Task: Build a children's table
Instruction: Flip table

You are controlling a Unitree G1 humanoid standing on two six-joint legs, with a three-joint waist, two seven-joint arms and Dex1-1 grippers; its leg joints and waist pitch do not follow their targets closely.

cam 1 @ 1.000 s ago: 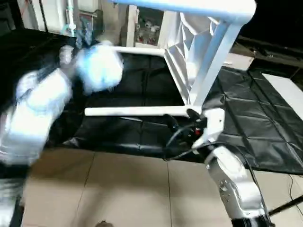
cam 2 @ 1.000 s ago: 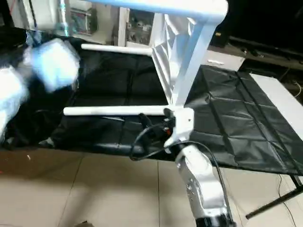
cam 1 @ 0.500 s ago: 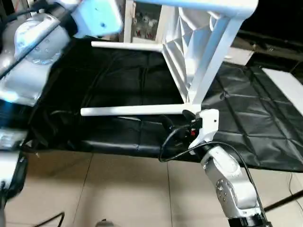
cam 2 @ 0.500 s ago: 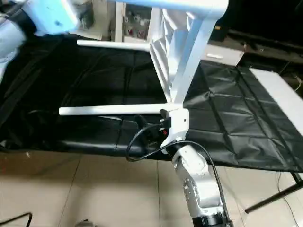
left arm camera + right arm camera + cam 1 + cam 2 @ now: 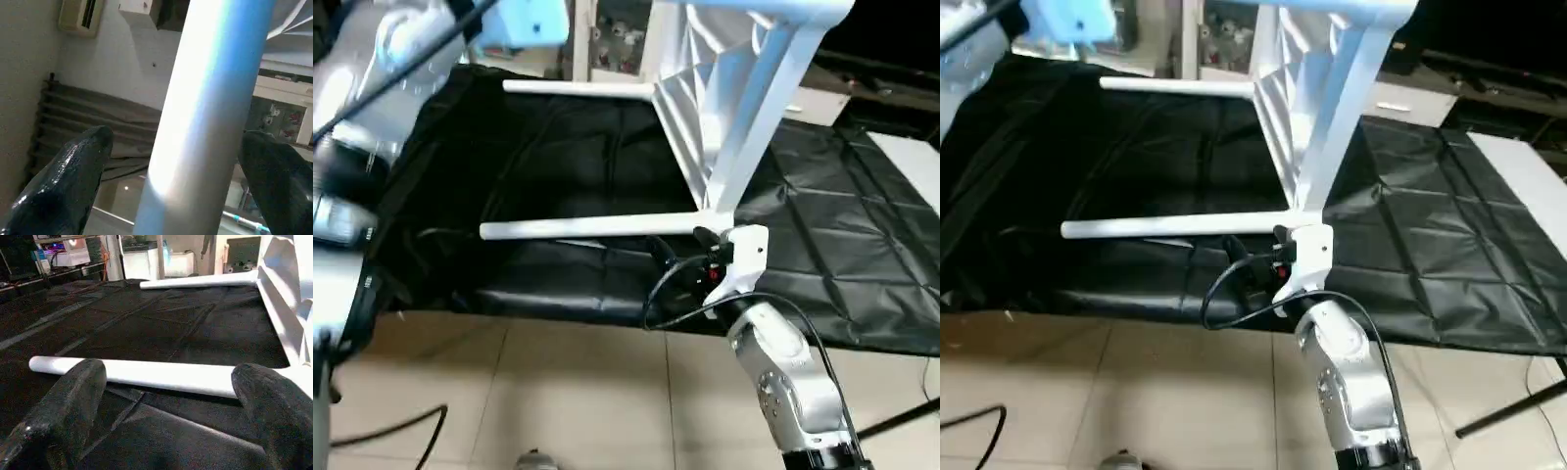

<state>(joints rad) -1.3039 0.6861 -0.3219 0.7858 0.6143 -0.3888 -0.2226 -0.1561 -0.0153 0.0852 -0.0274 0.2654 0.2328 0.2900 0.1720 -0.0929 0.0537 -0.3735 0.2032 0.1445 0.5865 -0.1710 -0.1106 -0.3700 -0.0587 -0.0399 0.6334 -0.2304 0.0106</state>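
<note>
Left wrist view, leg (image 5: 205, 112) cut off, blurred.

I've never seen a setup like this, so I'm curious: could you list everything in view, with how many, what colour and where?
Tabletop: one, white, tipped on its edge on the black cloth.
Legs: three seen fitted, white; two stick out sideways over the cloth, one juts out at the top.
Black cloth: one, draped over the work table.
Floor tiles: beige, below.
Left gripper: black fingers, open around the top leg.
Right gripper: black fingers, open by the nearest leg.
</note>
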